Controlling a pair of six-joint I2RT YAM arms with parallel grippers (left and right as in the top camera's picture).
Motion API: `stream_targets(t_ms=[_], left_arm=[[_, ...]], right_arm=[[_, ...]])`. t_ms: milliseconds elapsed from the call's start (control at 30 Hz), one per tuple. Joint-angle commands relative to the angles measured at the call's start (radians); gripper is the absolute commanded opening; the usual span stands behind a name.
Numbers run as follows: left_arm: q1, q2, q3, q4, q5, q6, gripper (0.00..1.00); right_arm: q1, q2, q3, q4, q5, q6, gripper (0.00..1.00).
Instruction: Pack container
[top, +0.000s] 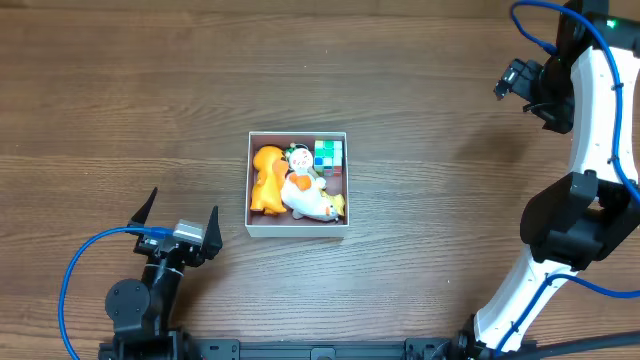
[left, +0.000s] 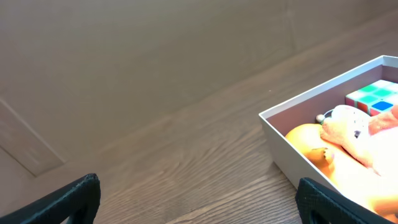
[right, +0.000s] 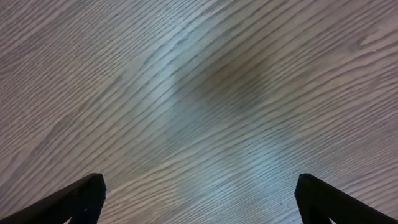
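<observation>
The container (top: 297, 231), a shallow square white box, sits at the table's middle. Inside lie an orange animal toy (top: 266, 180), a white doll figure (top: 305, 192) and a coloured puzzle cube (top: 328, 155). My left gripper (top: 185, 202) stands open to the lower left of the box, nothing between its fingers. In the left wrist view the container (left: 292, 155) lies just right of the open left gripper (left: 199, 205), with the orange toy (left: 308, 140) and the cube (left: 373, 98) showing inside. My right gripper (top: 507, 84) hangs open far off at the upper right, and in its wrist view the right gripper (right: 199, 199) is over bare wood.
The wooden table (top: 120, 100) spreads all round the box. The right arm's white links (top: 590, 150) rise along the right edge. A blue cable (top: 75, 275) loops beside the left arm's base at the bottom left.
</observation>
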Motion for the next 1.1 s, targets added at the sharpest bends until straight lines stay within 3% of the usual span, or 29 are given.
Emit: stream_targets(t_ms=[0,667,867,1067], left_arm=[[0.008,-0.008,-0.003,-0.002,-0.007,0.002,1.0],[0.008,-0.008,-0.003,-0.002,-0.007,0.002,1.0],[0.008,-0.008,-0.003,-0.002,-0.007,0.002,1.0],[0.008,-0.008,-0.003,-0.002,-0.007,0.002,1.0]], right_arm=[[0.002,-0.015,0.002,0.001,0.01,-0.003,1.0],[0.003,-0.017,0.002,0.008,0.011,-0.003,1.0],[0.061,-0.073,0.001,0.228,0.069,-0.004,1.0],[0.087,-0.327,-0.044,0.352,0.193,-0.029,1.0]])
